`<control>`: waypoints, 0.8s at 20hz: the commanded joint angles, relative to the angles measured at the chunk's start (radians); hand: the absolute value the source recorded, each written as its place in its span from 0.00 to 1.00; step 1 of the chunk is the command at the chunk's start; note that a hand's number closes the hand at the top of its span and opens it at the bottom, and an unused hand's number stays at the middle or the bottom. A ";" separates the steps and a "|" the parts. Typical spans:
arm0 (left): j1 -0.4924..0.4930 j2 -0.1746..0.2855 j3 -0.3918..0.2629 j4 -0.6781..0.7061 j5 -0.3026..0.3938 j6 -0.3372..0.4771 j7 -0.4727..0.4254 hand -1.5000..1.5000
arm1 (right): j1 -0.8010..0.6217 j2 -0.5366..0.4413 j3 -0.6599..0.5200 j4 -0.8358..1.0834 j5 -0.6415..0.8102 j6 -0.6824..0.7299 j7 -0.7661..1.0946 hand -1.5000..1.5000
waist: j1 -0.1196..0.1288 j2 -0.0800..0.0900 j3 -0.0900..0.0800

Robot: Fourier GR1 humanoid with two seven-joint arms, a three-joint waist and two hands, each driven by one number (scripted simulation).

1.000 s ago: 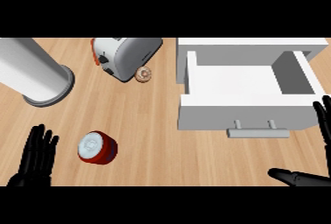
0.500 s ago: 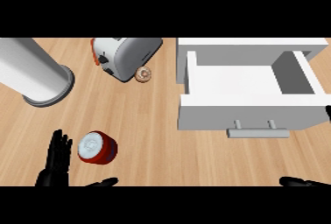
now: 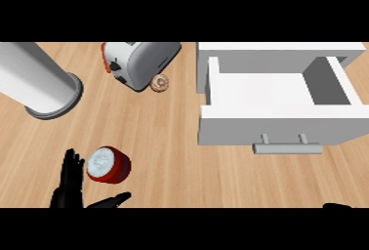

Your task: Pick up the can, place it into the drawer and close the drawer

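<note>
The red can (image 3: 108, 164) with a silver lid lies on the wooden counter at the lower left. My left hand (image 3: 71, 181) is open right beside it, straight fingers along the can's left side and the thumb spread out just below it, apart from the can. At the right stands the white drawer (image 3: 277, 128), pulled open with nothing inside, its grey handle (image 3: 287, 148) facing me. Only a sliver of my right hand (image 3: 338, 206) shows at the lower right edge.
A silver toaster (image 3: 138, 63) stands at the top centre with a small doughnut (image 3: 160, 83) against its right side. A large grey cylinder (image 3: 39, 85) rises at the upper left. Bare wood lies between the can and the drawer.
My left hand has slid right and now stands next to the can with the thumb spread. My right hand has sunk almost out of view at the lower right.
</note>
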 commanded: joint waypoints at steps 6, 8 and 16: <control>-0.098 0.002 0.076 0.232 0.040 -0.019 -0.123 0.00 | -0.043 -0.003 -0.004 -0.033 0.006 0.004 0.065 0.00 | 0.001 0.000 0.000; -0.129 -0.011 0.075 0.281 0.059 -0.023 -0.117 0.00 | 0.023 -0.003 -0.046 -0.082 -0.021 0.027 0.058 0.00 | -0.003 0.000 0.000; -0.207 0.024 0.140 0.417 0.089 -0.054 -0.175 0.00 | 0.025 0.032 -0.055 0.022 0.011 0.081 -0.050 0.00 | -0.001 0.000 0.000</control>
